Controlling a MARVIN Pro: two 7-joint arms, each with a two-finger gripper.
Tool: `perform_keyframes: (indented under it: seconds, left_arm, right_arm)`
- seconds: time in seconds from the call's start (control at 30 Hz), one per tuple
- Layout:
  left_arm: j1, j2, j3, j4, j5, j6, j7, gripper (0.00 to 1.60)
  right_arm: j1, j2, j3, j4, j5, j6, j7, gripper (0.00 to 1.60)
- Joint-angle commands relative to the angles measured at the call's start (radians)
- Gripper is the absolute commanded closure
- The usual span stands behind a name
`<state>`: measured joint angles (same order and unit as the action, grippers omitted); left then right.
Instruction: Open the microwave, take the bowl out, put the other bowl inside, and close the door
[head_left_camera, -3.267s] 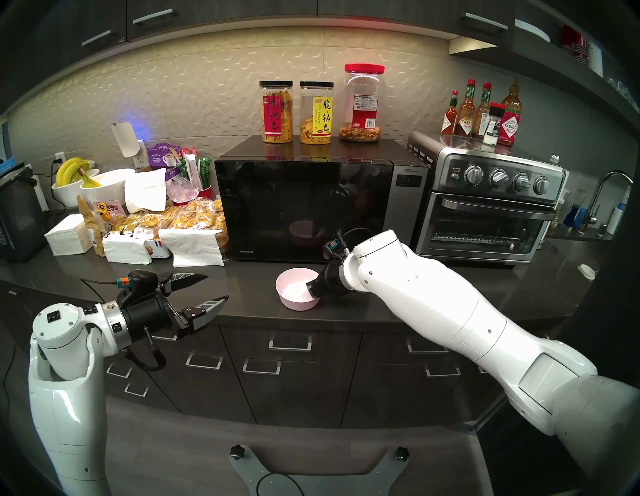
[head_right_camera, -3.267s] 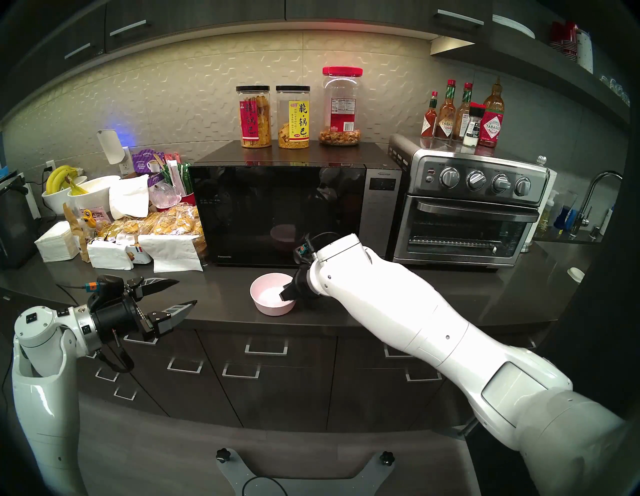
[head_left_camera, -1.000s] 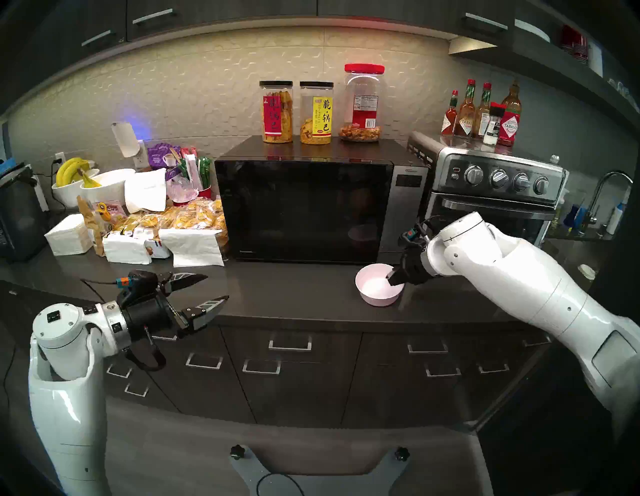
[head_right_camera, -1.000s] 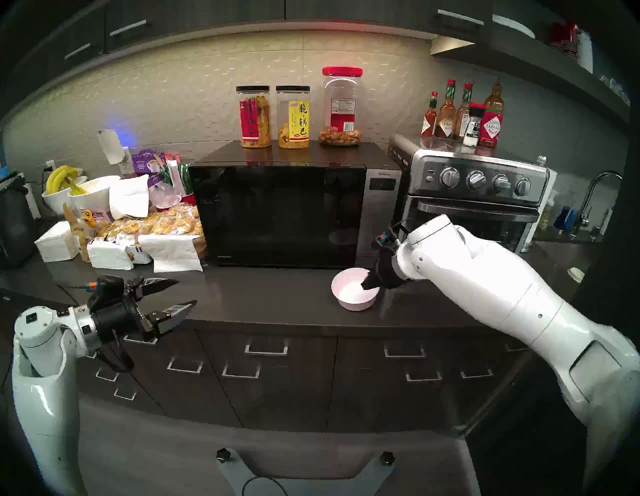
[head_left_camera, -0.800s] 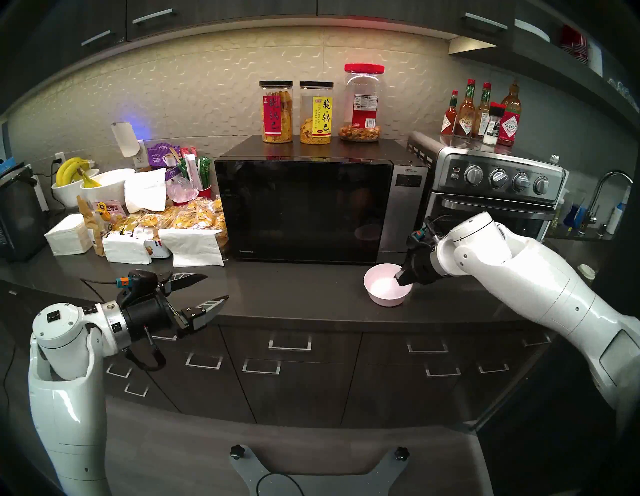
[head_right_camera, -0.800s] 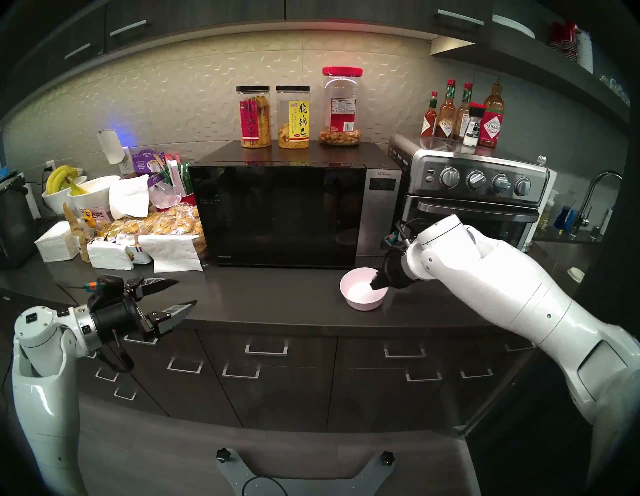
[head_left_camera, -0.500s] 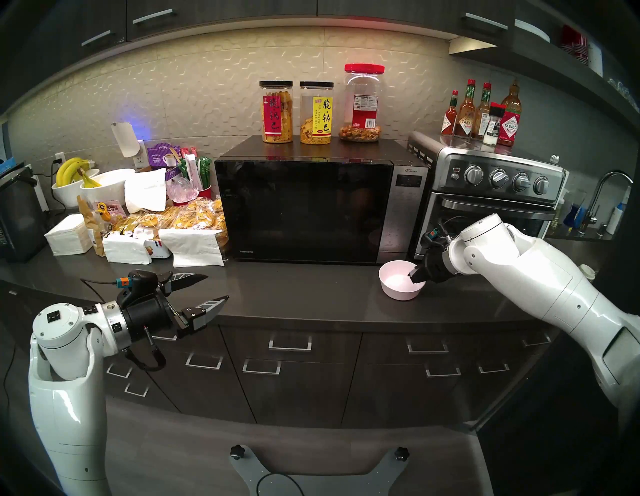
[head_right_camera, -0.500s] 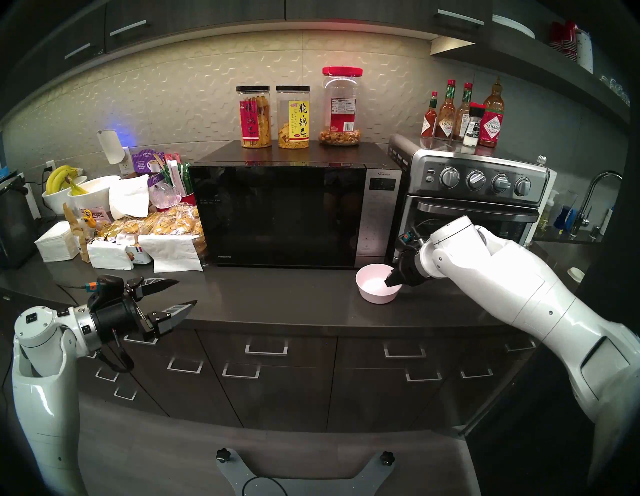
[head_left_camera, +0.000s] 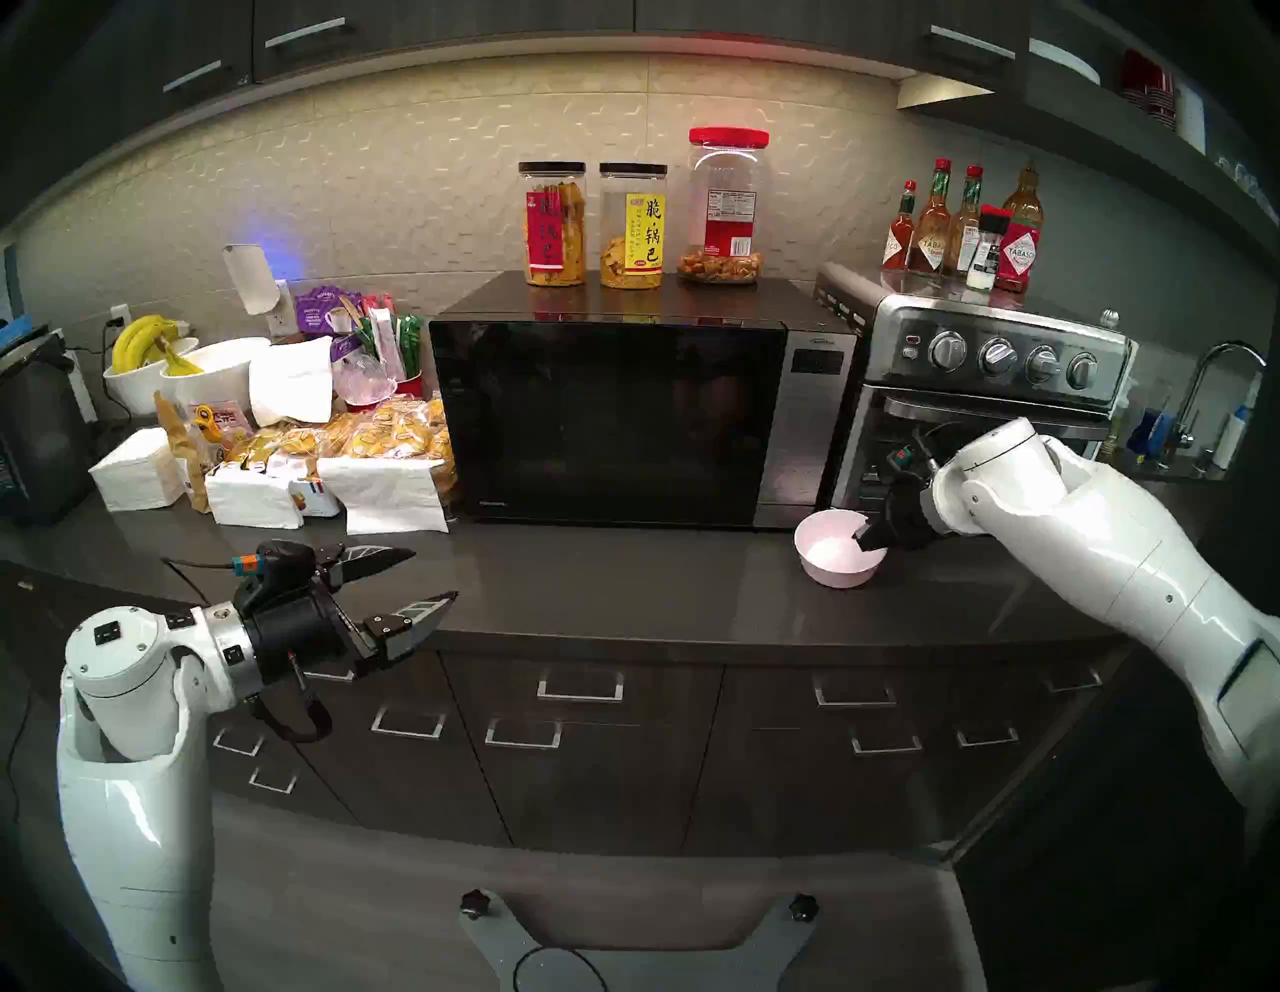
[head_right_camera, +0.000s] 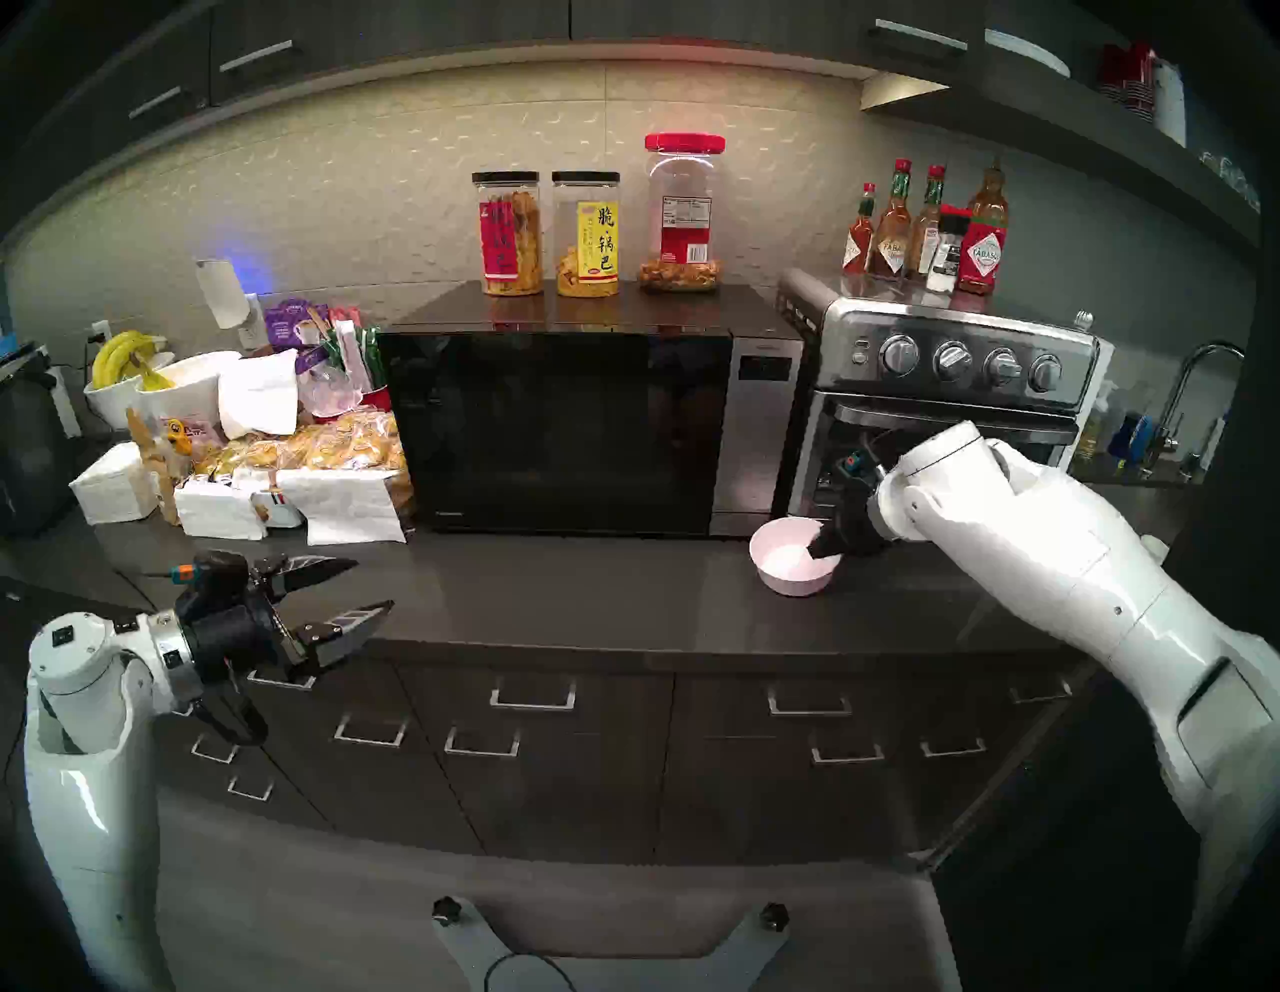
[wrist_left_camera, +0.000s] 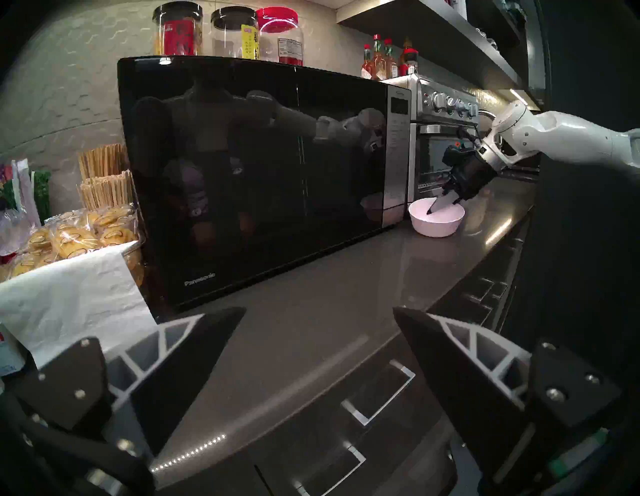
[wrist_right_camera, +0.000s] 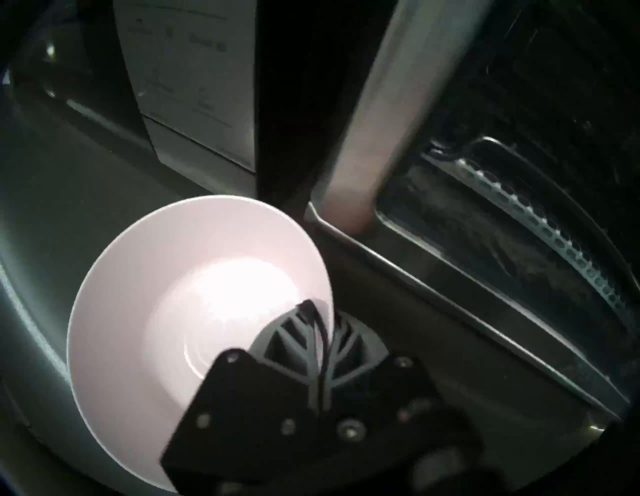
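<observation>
My right gripper (head_left_camera: 874, 539) pinches the pale pink round bowl's (head_left_camera: 831, 554) rim near the countertop's right end; left gripper (head_left_camera: 415, 582) gapes empty. The glossy black microwave door (head_left_camera: 602, 422) remains unopened.

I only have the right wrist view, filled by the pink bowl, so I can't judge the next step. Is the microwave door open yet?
Observer: No. In the head view the door is shut, flush with the front.
Operator: Is the left end effector free to pull it?
Observer: The left end effector is open and empty. It hovers at the counter's front edge, left of the microwave.
Operator: Is there anything on top that could topple?
Observer: Three snack jars stand in a row on the microwave's top, toward the back.
</observation>
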<state>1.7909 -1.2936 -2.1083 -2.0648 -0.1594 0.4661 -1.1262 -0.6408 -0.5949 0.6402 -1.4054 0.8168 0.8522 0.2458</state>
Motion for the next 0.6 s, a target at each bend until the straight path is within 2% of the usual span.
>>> perform_keyframes:
  seconds: [0.0,0.33,0.57]
  left_arm:
    - [0.000,0.000,0.000,-0.012,-0.003,0.002,-0.003,0.00]
    - [0.000,0.000,0.000,-0.012,-0.003,0.002,-0.003,0.00]
    - [0.000,0.000,0.000,-0.012,-0.003,0.002,-0.003,0.00]
  right_arm:
    - [0.025,0.052,-0.001,-0.006,-0.028,-0.024,0.039,1.60]
    - [0.015,0.076,-0.001,0.006,-0.049,-0.039,0.080,1.60]
    - [0.019,0.071,-0.004,0.040,-0.064,-0.041,0.105,1.60]
